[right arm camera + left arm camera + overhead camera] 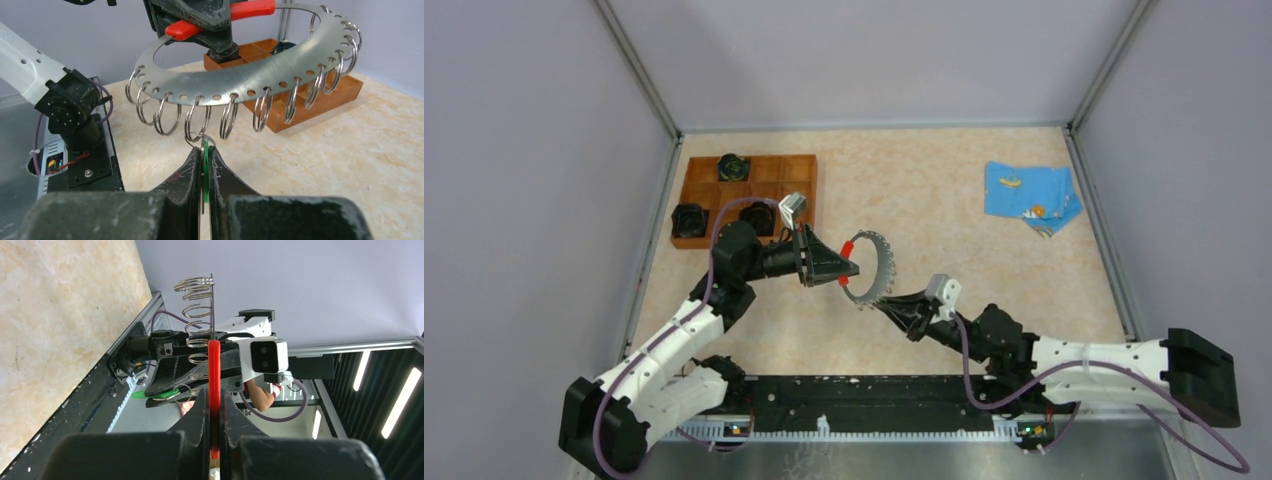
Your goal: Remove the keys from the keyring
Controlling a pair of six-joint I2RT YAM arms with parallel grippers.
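The left end effector [214, 407] clamps the red section of the keyring [240, 82], holding it above the tabletop [360, 165]. The right end effector [204, 159] is pinched on the green key [205, 172], which hangs from 1 split loop [198, 143]. It should probably pull gently, working the key round that loop while the left arm braces.

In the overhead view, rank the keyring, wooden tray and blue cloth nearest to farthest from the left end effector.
1. keyring, held by the left end effector.
2. wooden tray, behind it to the left.
3. blue cloth, far back right.
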